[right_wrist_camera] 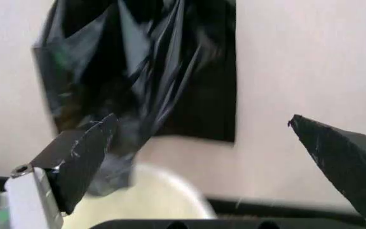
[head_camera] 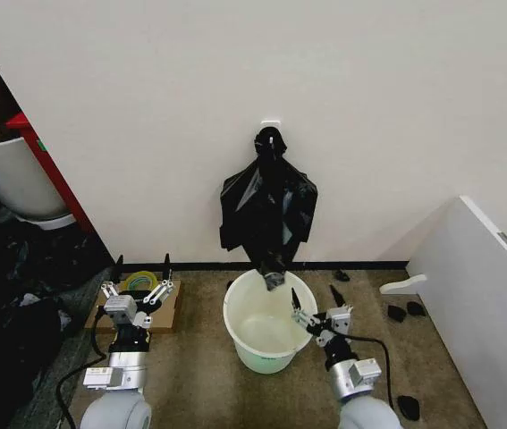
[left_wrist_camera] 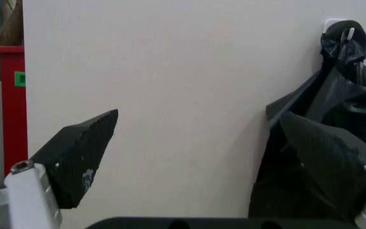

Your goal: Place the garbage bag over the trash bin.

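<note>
The garbage bag (head_camera: 266,210), glossy crinkled black plastic, hangs on the wall from a white hook (head_camera: 271,123). Its lower tip dips to the far rim of the trash bin (head_camera: 235,308), a round cream-white bucket standing on the carpet right under it. My right gripper (head_camera: 314,295) is open at the bin's right rim, low and in front of the bag. In the right wrist view, the bag (right_wrist_camera: 138,71) and the bin (right_wrist_camera: 151,200) lie beyond its spread fingers (right_wrist_camera: 81,157). My left gripper (head_camera: 142,268) is open, well left of the bin; the bag (left_wrist_camera: 335,105) shows in its wrist view.
A wooden board holding a yellow-green roll (head_camera: 141,286) lies under the left gripper. A large white tub (head_camera: 12,174) and a red post (head_camera: 52,170) stand at the far left above dark clutter. A white panel (head_camera: 477,295) slants along the right, with black scraps (head_camera: 405,311) beside it.
</note>
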Robot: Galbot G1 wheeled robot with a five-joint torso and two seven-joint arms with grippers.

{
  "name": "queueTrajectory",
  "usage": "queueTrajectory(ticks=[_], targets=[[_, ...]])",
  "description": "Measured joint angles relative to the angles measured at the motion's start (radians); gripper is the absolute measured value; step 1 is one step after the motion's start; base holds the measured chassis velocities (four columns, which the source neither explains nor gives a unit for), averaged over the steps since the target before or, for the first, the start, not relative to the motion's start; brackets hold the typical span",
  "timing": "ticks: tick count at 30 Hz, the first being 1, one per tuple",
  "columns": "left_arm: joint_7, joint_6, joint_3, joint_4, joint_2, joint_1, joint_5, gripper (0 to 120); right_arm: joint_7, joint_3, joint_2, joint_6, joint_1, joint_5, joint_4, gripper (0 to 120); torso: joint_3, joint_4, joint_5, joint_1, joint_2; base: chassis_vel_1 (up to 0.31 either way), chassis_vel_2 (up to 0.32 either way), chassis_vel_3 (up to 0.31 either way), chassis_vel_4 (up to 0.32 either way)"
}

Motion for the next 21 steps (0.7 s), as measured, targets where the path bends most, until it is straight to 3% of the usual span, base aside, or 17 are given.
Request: queueTrajectory(ticks=[2,6,10,17,21], targets=[[0.000,0.000,0.000,0.000,0.000,0.002,0.004,100,-0.012,0.019,0.015,0.020,0.034,-0.158,-0.042,100,0.000,0.0002,0.0002,0.000,0.000,0.000,0.000,0.000,0.000],[0.000,0.000,-0.003,0.002,0.000,0.002,0.006,100,-0.033,0.034,0.034,0.038,0.056,-0.284,-0.073,99,0.000,-0.0001,0.0001,0.000,0.000,0.000,0.000,0.000,0.000],[-0.003,0.000,-0.006,0.011,-0.006,0.005,0.019,100,-0.058,0.011,0.064,0.005,0.126,-0.455,-0.117,79,0.000,0.0001,0.0001,0.000,0.000,0.000,0.000,0.000,0.000],[-0.003,0.002,-0.007,0.030,-0.017,-0.004,0.032,100,-0.086,-0.034,0.057,-0.035,0.228,-0.452,-0.161,57,0.000,0.0001,0.0000,0.000,0.000,0.000,0.000,0.000,0.000],[-0.004,0.005,-0.007,0.041,-0.022,-0.008,0.037,100,-0.093,-0.051,0.054,-0.040,0.269,-0.437,-0.181,55,0.000,0.0001,-0.0001,0.000,0.000,0.000,0.000,0.000,0.000]])
